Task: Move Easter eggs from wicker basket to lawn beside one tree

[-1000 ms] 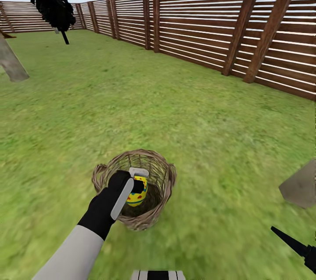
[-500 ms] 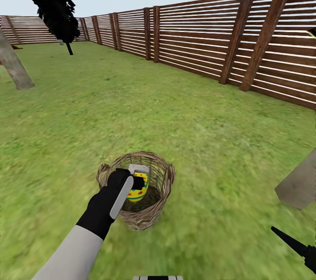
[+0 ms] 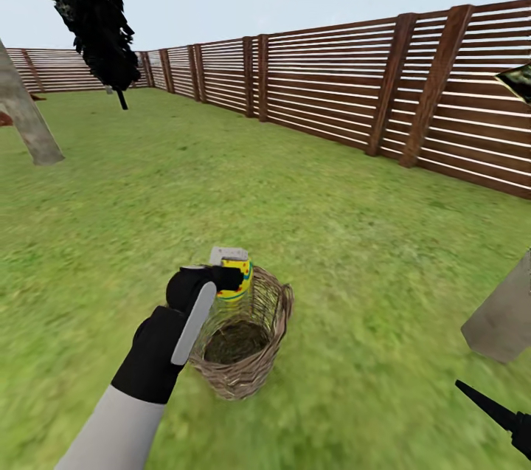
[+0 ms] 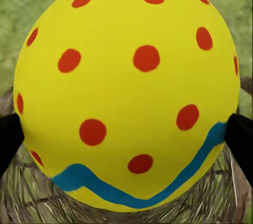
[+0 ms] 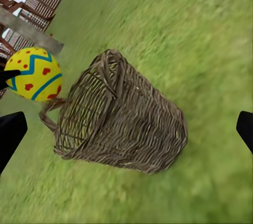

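My left gripper (image 3: 230, 269) is shut on a yellow Easter egg (image 3: 240, 285) with red dots and a blue zigzag, holding it just above the far-left rim of the wicker basket (image 3: 247, 352). In the left wrist view the egg (image 4: 126, 87) sits between two black fingertips (image 4: 240, 137). The basket stands on the lawn (image 3: 332, 219), and its inside shows only the woven bottom. My right gripper (image 3: 490, 407) hangs low at the right, apart from the basket. Its fingertips (image 5: 10, 132) are spread wide, with the basket (image 5: 126, 124) and the held egg (image 5: 34, 74) ahead of them.
A pale tree trunk (image 3: 505, 315) rises close on the right, and another (image 3: 29, 127) stands far off on the left. A black cypress-like tree (image 3: 88, 12) is at the back left. The brown slatted fence (image 3: 332, 86) runs along the back and right.
My left gripper has lifted the egg from inside the basket to above its rim. The camera has tilted up a little.
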Controlling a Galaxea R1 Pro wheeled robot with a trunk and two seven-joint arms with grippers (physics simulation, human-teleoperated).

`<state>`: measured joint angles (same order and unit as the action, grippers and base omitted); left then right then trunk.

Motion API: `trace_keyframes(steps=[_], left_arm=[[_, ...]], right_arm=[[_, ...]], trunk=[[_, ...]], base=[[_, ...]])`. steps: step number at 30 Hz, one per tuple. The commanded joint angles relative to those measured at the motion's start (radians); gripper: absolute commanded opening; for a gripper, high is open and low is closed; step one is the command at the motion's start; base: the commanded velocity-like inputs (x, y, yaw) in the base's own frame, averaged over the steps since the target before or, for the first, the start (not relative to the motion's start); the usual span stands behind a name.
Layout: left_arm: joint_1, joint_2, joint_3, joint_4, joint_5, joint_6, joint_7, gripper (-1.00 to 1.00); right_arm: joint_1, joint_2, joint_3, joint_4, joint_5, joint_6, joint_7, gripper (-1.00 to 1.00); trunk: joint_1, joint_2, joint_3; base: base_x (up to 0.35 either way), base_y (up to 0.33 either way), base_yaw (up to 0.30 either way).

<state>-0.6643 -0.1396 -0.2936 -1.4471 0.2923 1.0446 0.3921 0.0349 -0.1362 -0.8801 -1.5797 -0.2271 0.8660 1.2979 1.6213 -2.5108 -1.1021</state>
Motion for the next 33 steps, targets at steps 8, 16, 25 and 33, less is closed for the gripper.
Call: trace_keyframes(steps=[8, 16, 25, 33], left_arm=[[0.044, 0.002, -0.011, -0.086, 0.014, 0.003, 0.053, -1.0], [0.055, 0.002, -0.031, -0.102, 0.013, 0.003, 0.054, -1.0], [0.055, 0.002, -0.032, -0.105, 0.014, 0.003, 0.054, -1.0], [0.055, 0.002, -0.03, -0.105, 0.014, 0.003, 0.054, -1.0]], right_arm=[[0.0, 0.001, -0.001, 0.0, -0.013, 0.007, 0.0, 1.0], [0.0, 0.0, 0.0, 0.0, -0.014, 0.007, 0.0, 1.0], [0.0, 0.001, -0.001, 0.0, -0.015, 0.007, 0.0, 1.0], [0.0, 0.0, 0.0, 0.0, -0.014, 0.007, 0.0, 1.0]], trunk=[[-0.004, 0.002, 0.031], [-0.007, 0.004, 0.069], [-0.011, 0.006, 0.114], [-0.015, 0.007, 0.146]], base=[[0.0, 0.0, -0.007], [-0.035, 0.0, -0.173], [-0.312, 0.023, -0.204], [-0.142, 0.08, -0.028]])
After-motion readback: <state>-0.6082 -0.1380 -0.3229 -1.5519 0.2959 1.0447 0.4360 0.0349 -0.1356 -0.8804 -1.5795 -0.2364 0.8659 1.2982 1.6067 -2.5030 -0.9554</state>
